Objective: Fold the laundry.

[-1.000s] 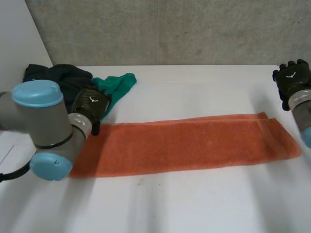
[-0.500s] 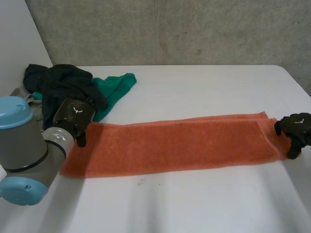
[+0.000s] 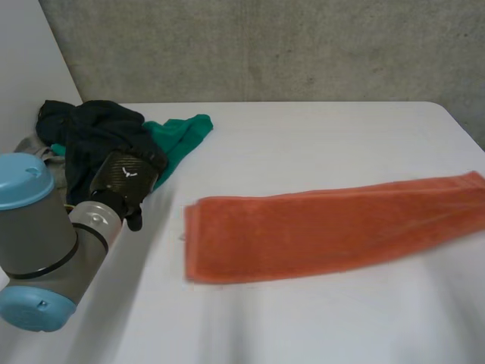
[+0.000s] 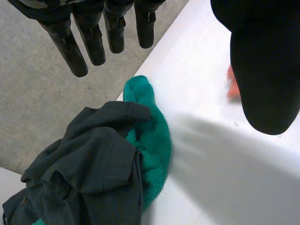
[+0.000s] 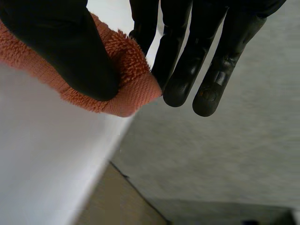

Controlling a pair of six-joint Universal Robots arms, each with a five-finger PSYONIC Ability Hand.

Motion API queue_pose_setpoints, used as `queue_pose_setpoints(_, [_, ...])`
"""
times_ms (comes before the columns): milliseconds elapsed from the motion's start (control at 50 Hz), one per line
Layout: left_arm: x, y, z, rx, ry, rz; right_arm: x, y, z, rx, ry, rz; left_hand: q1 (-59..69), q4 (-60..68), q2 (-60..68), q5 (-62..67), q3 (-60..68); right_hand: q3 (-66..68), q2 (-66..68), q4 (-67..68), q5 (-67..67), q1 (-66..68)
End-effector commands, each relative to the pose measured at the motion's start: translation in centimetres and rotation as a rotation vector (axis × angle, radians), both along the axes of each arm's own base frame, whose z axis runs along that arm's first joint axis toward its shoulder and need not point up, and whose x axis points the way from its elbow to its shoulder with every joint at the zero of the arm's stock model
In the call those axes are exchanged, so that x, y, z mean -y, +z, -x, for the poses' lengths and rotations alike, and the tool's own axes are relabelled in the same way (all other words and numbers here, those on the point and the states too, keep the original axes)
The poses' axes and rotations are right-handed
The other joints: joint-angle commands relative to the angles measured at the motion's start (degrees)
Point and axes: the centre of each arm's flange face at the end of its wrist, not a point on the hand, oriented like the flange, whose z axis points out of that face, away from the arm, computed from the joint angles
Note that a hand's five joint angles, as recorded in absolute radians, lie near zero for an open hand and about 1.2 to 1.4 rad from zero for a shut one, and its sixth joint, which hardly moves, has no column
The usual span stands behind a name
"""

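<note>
Clothes pile (image 3: 102, 136) left, towel (image 3: 326, 231) right

White table (image 3: 303, 144), grey concrete wall (image 3: 265, 45)

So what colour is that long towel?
The towel is orange, plainest in the head view.

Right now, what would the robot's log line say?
left hand: open, by dark clothes | right hand: pinching orange towel end | towel: on table
</note>
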Motion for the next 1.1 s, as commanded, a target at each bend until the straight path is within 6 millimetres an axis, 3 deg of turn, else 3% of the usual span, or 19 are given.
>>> queue_pose_setpoints(20, [-0.7,-0.3,-0.3,0.005,0.001,-0.015,0.5,1.7,-0.7,-0.106,0.055,0.051,-0.95,-1.53,-1.43,-2.01,-2.48,12.32,12.72,11.91,14.38,24.32])
queue_pose_setpoints(100, [-0.9,-0.3,-0.3,0.006,0.0,-0.018,0.0,3.1,-7.5,-0.094,0.225,0.107,-0.95,-1.53,-1.43,-2.01,-2.48,12.32,12.72,11.91,14.38,24.32])
queue_pose_setpoints(120, [-0.9,-0.2,-0.3,0.006,0.0,-0.016,-0.6,3.7,-10.5,-0.083,0.306,0.138,-0.95,-1.53,-1.43,-2.01,-2.48,12.32,12.72,11.91,14.38,24.32])
queue_pose_setpoints(180, [-1.0,0.1,-0.4,0.002,0.001,-0.006,-2.0,4.0,-14.8,-0.063,0.436,0.17,-0.95,-1.53,-1.43,-2.01,-2.48,12.32,12.72,11.91,14.38,24.32])
queue_pose_setpoints(200, [-1.0,0.2,-0.4,0.0,0.001,-0.004,-3.3,4.0,-17.8,-0.05,0.531,0.179,-0.95,-1.53,-1.43,-2.01,-2.48,12.32,12.72,11.91,14.38,24.32])
queue_pose_setpoints(260, [-1.1,0.8,-0.4,-0.006,0.001,0.012,-5.9,3.9,-22.3,-0.033,0.684,0.186,-0.95,-1.53,-1.43,-2.01,-2.48,12.32,12.72,11.91,14.38,24.32])
queue_pose_setpoints(280, [-1.2,0.9,-0.4,-0.007,0.0,0.015,-7.9,3.7,-25.1,-0.019,0.789,0.18,-0.95,-1.53,-1.43,-2.01,-2.48,12.32,12.72,11.91,14.38,24.32])
queue_pose_setpoints(320, [-1.4,1.1,-0.3,-0.011,-0.004,0.022,-9.7,3.5,-27.1,-0.008,0.873,0.176,-0.95,-1.53,-1.43,-2.01,-2.48,12.32,12.72,11.91,14.38,24.32])
queue_pose_setpoints(340, [-1.5,1.2,-0.2,-0.011,-0.008,0.025,-11.7,3.2,-29.0,0.004,0.961,0.169,-0.95,-1.53,-1.43,-2.01,-2.48,12.32,12.72,11.91,14.38,24.32])
queue_pose_setpoints(400, [-2.0,1.4,0.4,-0.014,-0.031,0.032,-14.2,2.6,-31.4,0.021,1.076,0.159,-0.78,-1.36,-1.26,-1.85,-2.31,12.32,12.72,11.91,14.38,24.32])
queue_pose_setpoints(500, [-2.5,1.9,1.4,-0.023,-0.066,0.052,-19.3,-0.6,-35.7,0.042,1.256,0.097,-0.95,-1.53,-1.43,-2.01,-2.48,12.32,12.72,11.91,14.38,24.32])
queue_pose_setpoints(620, [-2.2,2.6,2.3,-0.038,-0.087,0.08,-21.5,-3.0,-37.0,0.045,1.307,0.026,-1.12,-1.7,-1.6,-2.18,-2.65,8.38,8.78,7.98,10.45,20.38])
queue_pose_setpoints(640, [-2.3,2.7,2.4,-0.04,-0.092,0.084,-21.5,-3.1,-36.9,0.046,1.306,0.02,-1.12,-1.7,-1.6,-2.18,-2.65,-1.82,-1.42,-2.22,0.25,10.18])
queue_pose_setpoints(660, [-2.4,2.8,2.7,-0.041,-0.099,0.086,-21.4,-3.0,-36.8,0.052,1.298,0.011,-1.12,-1.7,-1.6,-2.18,-2.65,-28.73,-28.33,-29.13,-26.66,-16.73])
queue_pose_setpoints(700, [-2.6,2.8,3.5,-0.047,-0.122,0.091,-21.3,-2.9,-36.7,0.068,1.283,0.002,-0.95,-1.53,-1.43,-2.01,-2.48,-55.62,-55.22,-56.02,-53.55,-43.62])
queue_pose_setpoints(780, [-3.1,3.0,5.1,-0.088,-0.165,0.098,-19.7,-1.9,-35.9,0.151,1.137,-0.029,-1.12,-1.7,-1.6,-2.18,-2.65,-57.68,-57.28,-58.09,-55.62,-45.68])
queue_pose_setpoints(900, [-3.5,3.7,6.9,-0.209,-0.199,0.079,-14.2,2.4,-29.9,0.475,0.709,-0.079,-0.45,-1.03,-0.93,-1.51,-1.97,-57.68,-57.28,-58.09,-55.62,-45.68])
queue_pose_setpoints(1000, [-4.9,2.6,9.8,-0.278,-0.268,0.017,-14.3,1.8,-26.7,0.556,0.568,-0.212,0.23,-0.35,-0.25,-0.84,-1.3,-57.68,-57.28,-58.09,-55.62,-45.68])
queue_pose_setpoints(1100, [-5.6,0.0,11.6,-0.241,-0.304,-0.038,-14.2,-0.9,-22.6,0.438,0.447,-0.317,0.4,-0.18,-0.08,-0.67,-1.13,-57.68,-57.28,-58.09,-55.62,-45.68])
